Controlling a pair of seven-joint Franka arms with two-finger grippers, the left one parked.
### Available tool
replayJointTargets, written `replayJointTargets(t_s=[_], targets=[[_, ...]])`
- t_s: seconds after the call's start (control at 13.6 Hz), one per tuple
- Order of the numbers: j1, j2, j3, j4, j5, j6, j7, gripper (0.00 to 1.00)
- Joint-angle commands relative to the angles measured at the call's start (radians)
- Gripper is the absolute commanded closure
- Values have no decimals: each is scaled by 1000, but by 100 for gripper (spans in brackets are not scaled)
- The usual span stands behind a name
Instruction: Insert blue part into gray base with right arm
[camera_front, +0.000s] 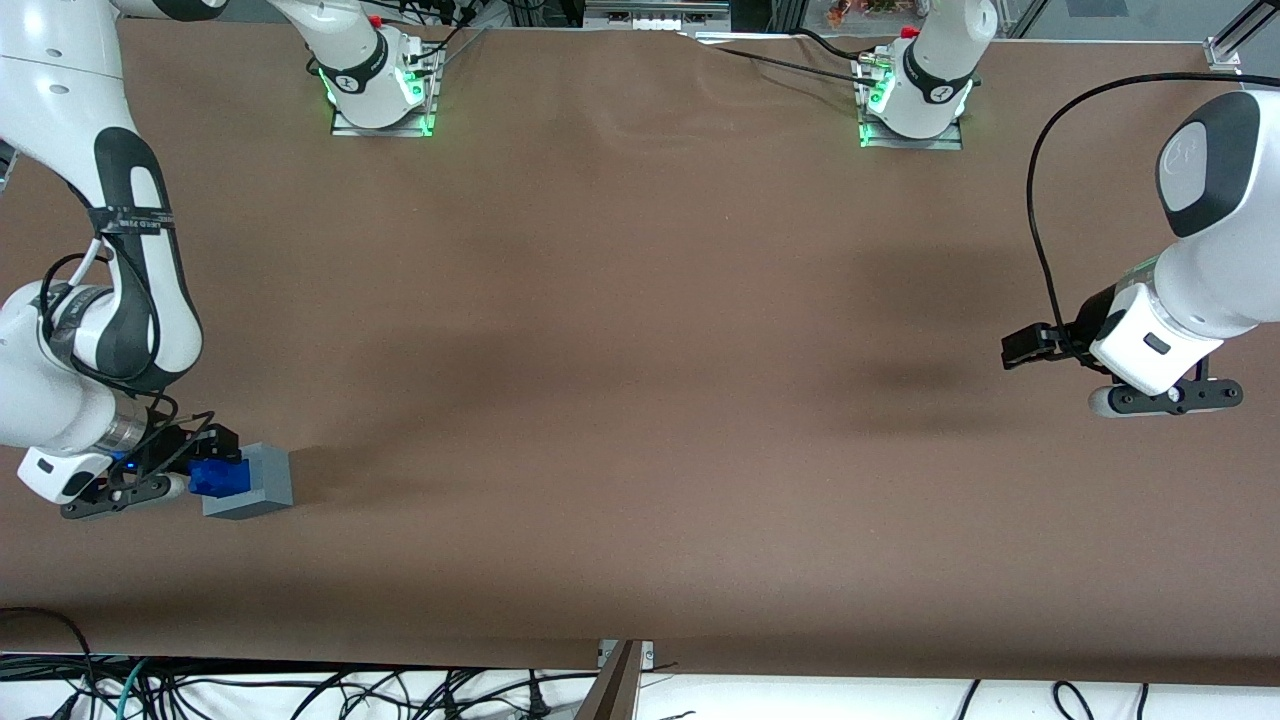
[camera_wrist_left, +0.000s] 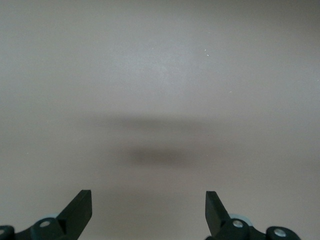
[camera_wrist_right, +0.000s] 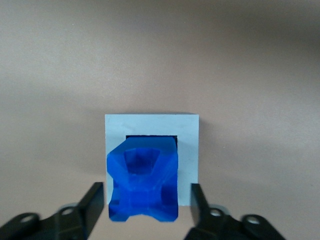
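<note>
The blue part (camera_wrist_right: 144, 182) stands in the square recess of the gray base (camera_wrist_right: 189, 150), its lumpy top sticking out above the block. My right arm's gripper (camera_wrist_right: 146, 196) is open and straddles both, with a finger (camera_wrist_right: 94, 200) on each side and a visible gap to the blue part. In the front view the gray base (camera_front: 268, 483) sits near the working arm's end of the table. There the blue part (camera_front: 218, 476) shows against the base's side, and the gripper (camera_front: 185, 465) is right at it.
A brown cloth (camera_front: 640, 400) covers the table. Two arm bases (camera_front: 380, 85) (camera_front: 915, 95) stand along the edge farthest from the front camera. A metal post (camera_front: 618, 680) and loose cables (camera_front: 300, 690) lie at the near edge.
</note>
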Motion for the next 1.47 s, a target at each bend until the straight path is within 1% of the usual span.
replayJointTargets(t_s=[0.0,0.22,0.37,0.59,0.74,0.81,0.88,1.03,1.1,1.25,1.4], targets=[[-3,4,10,103,16,-61,-12,1],[7,-11,13,280,16,-288,-5,1],[20,-43,10,348,14,-438,93,1],[35,-142,10,349,13,-563,123,1],[35,-173,10,348,10,-629,123,1],[37,-190,10,348,2,-653,121,1],[43,-201,10,348,-22,-681,123,1],[99,-232,4,334,-137,-707,117,1],[101,-242,7,310,-169,-707,112,1],[100,-323,8,241,-167,-642,127,1],[95,-417,8,106,-165,-489,115,1]])
